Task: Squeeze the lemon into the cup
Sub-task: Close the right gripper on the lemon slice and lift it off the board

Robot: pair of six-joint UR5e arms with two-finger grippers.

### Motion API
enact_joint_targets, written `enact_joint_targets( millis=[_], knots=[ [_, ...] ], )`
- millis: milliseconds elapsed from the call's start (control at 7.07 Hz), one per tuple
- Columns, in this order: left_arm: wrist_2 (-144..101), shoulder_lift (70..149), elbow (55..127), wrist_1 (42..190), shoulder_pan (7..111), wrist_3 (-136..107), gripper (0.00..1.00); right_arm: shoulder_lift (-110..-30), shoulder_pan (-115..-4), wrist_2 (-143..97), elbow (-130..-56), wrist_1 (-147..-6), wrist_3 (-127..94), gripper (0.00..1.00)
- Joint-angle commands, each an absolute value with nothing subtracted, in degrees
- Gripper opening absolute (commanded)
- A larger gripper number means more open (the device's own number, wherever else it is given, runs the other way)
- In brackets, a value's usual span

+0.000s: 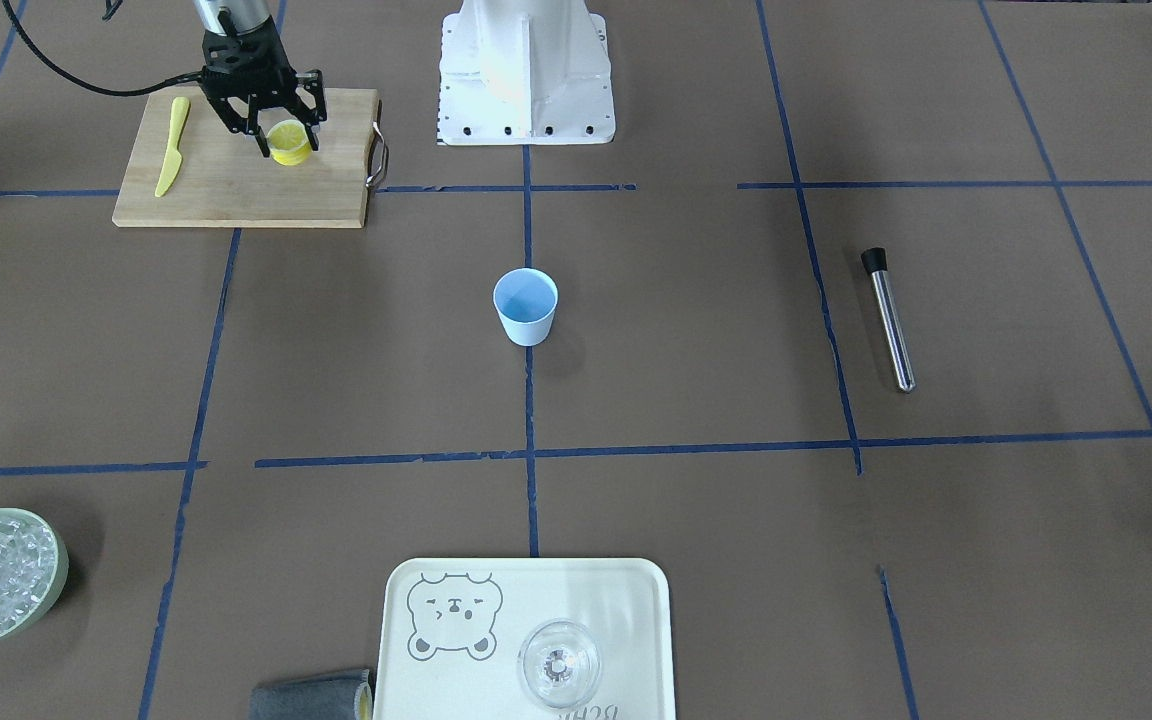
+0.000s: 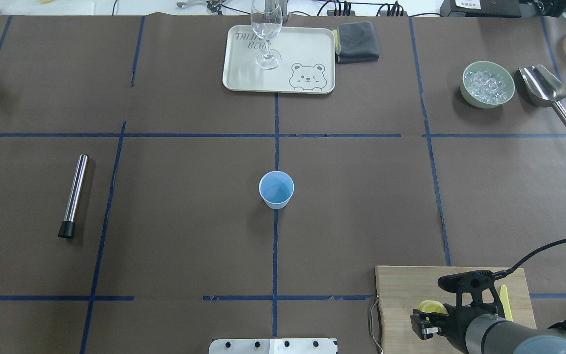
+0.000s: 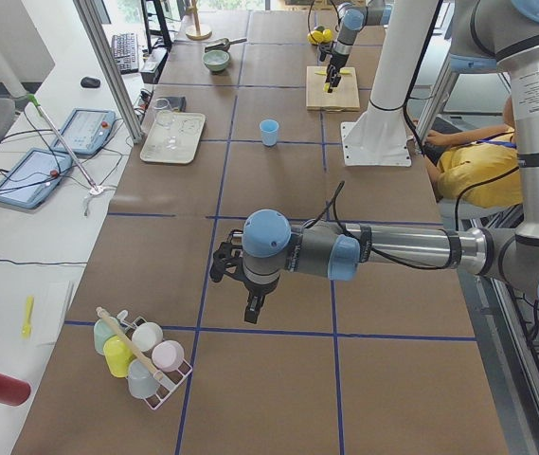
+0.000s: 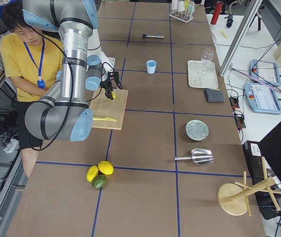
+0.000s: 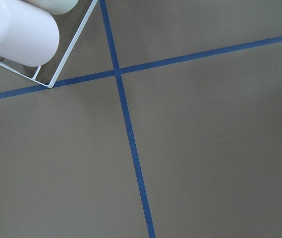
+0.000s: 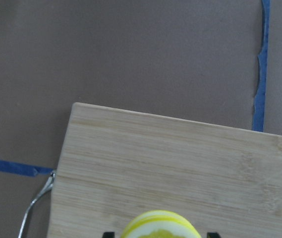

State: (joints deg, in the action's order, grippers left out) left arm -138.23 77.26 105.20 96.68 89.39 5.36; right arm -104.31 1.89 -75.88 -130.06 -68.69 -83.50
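Note:
The lemon (image 1: 288,142) is a small yellow slice on the wooden cutting board (image 1: 236,185). It also shows in the overhead view (image 2: 430,307) and at the bottom of the right wrist view (image 6: 158,225). My right gripper (image 1: 289,148) is lowered over it, closed on it, with one finger on each side. The light-blue cup (image 1: 526,305) stands upright in the table's middle (image 2: 276,189), far from the board. My left gripper (image 3: 250,308) hangs over bare table at the far left end. It is open.
A yellow knife (image 1: 171,148) lies on the board beside the gripper. A steel muddler (image 2: 73,195) lies at the left. A tray (image 2: 243,73) with a clear glass (image 2: 267,29), a grey cloth (image 2: 356,42), an ice bowl (image 2: 487,84) and a scoop (image 2: 543,88) are far back. A cup rack (image 3: 141,355) is near the left arm.

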Motion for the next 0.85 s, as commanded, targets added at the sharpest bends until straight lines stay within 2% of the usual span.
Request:
enact_joint_targets(
  millis=[0,283,708],
  knots=[
    [-138.25,77.26,105.12,96.68,89.38,5.36,1.0,-103.1,-0.43,-77.16,-133.75,-73.54,-83.41,0.15],
    [-138.25,77.26,105.03,96.68,89.3,5.36,1.0,-98.04,-4.55,-81.62,-133.77,-77.48,-83.15,0.15],
    [-138.16,77.26,104.94,96.68,89.21,5.36,1.0,-75.23,-9.74,-85.34,-132.46,-100.82,-82.36,0.16]
  ],
)
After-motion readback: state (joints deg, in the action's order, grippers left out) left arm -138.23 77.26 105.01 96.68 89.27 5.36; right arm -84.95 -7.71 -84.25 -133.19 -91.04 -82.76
